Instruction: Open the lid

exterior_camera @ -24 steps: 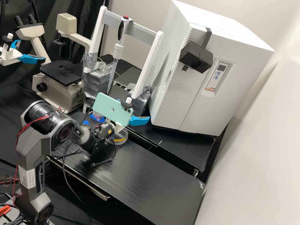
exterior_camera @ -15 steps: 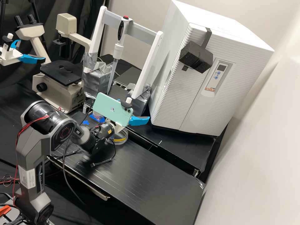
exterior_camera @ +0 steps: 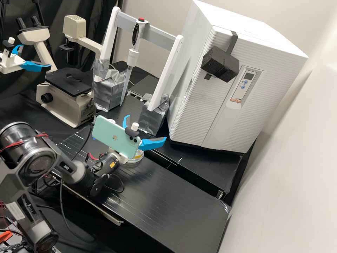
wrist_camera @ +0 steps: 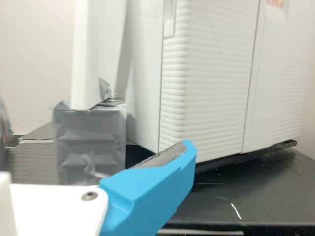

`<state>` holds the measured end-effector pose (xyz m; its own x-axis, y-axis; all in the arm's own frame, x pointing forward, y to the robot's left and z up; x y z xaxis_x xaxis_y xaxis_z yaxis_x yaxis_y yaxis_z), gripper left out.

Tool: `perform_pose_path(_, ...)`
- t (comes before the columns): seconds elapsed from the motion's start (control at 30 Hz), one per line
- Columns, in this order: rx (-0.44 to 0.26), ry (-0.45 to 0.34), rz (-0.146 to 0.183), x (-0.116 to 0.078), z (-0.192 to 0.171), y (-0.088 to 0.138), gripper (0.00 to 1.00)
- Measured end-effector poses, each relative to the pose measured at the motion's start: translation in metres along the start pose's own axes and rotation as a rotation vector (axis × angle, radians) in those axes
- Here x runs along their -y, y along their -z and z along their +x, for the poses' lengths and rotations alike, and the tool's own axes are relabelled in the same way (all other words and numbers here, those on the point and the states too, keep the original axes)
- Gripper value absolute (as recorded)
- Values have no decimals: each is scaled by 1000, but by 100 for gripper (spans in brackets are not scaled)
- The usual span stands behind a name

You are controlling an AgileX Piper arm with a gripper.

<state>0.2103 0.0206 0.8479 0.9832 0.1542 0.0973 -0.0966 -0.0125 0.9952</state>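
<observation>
in the high view, the gripper has its two blue fingers spread wide, with a big gap between the tips and nothing held there. a round, clear, shallow dish with a yellow stripe on its side sits on the black bench. it is near the gripper, just below the root of one blue finger in this view. part of it is hidden behind the gripper and a mint green phone on the arm. the lid can't be told apart from the dish, and it can't be told if the dish touches the gripper.

the high view also shows a microscope, a white pipette with a red button, hanging on a white stand, and a white cabinet. a black foam block sticks out from its front, beside a small panel with a screen and blue buttons.

the wrist view shows the dark grey pad on the inner side of one finger. it looks past that finger at the cabinet's ridged front and dark bottom edge. a lumpy block wrapped in silver tape holds up one stand leg.
</observation>
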Motion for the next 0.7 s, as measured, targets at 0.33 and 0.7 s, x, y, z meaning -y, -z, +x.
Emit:
perform_pose_path(0.33,55,86,-28,12,-35,-12,100)
perform_pose_path(0.7,82,93,-18,12,-46,-16,100)
